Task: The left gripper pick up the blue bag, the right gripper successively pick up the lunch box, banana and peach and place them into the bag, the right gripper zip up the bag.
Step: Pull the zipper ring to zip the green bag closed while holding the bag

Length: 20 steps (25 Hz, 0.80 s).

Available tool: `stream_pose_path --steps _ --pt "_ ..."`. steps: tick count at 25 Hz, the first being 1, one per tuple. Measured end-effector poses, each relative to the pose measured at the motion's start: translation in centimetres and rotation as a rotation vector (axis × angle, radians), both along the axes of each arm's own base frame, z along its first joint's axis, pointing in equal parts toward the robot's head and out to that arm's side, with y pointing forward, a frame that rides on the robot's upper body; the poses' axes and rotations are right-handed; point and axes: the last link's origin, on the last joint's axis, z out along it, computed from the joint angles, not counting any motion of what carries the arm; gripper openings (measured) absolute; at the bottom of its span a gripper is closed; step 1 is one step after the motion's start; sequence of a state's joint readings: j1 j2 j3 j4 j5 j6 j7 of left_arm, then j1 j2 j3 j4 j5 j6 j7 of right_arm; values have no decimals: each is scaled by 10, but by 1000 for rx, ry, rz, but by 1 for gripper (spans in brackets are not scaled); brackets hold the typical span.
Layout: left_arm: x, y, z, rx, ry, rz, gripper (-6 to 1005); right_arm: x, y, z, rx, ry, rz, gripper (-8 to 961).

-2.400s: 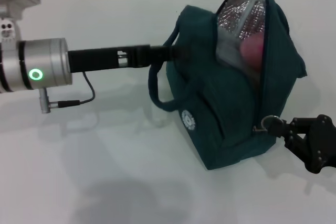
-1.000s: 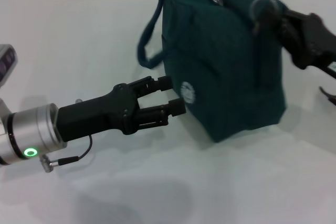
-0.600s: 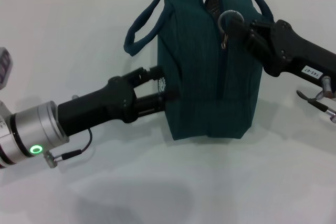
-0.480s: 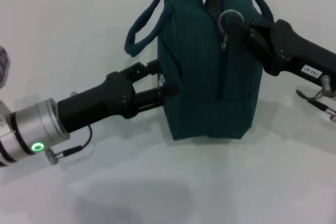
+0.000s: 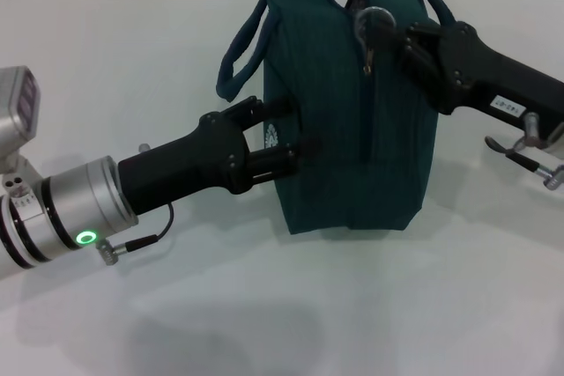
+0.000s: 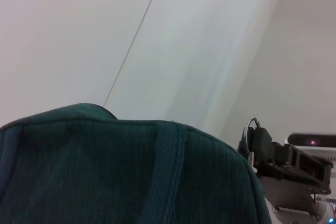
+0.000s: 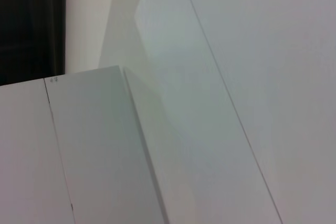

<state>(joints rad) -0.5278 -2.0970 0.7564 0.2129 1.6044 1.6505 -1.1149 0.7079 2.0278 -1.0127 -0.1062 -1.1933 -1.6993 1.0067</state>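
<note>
Fingers [image 5: 284, 149] of the left gripper [image 5: 280, 133] stand apart and press against the side of the blue bag [image 5: 352, 112], gripping nothing. At the bag's top we find the right gripper [image 5: 407, 41] closed on the zipper ring [image 5: 374, 22]. The bag stands upright on the white table [image 5: 282, 305]. In the left wrist view we see the bag's top edge and strap; the right wrist view shows us only pale wall panels [image 7: 220, 77].
</note>
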Motion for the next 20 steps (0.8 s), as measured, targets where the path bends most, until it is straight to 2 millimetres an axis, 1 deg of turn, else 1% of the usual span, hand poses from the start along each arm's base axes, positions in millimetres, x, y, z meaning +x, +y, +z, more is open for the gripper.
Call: stream_pose_path --steps 6,10,13,19,20 --pt "1 4 1 10 -4 14 863 -7 5 -3 -6 -19 17 41" --pt "-1 10 2 31 -12 56 861 -7 5 -3 -6 -21 19 42" --pt "-2 11 2 39 -8 59 860 -7 5 -3 -6 -20 20 43" --pt "-2 10 2 51 7 40 645 -8 6 -2 -1 -17 18 45" --pt "-2 10 2 53 9 38 621 -8 6 -2 1 -17 19 45"
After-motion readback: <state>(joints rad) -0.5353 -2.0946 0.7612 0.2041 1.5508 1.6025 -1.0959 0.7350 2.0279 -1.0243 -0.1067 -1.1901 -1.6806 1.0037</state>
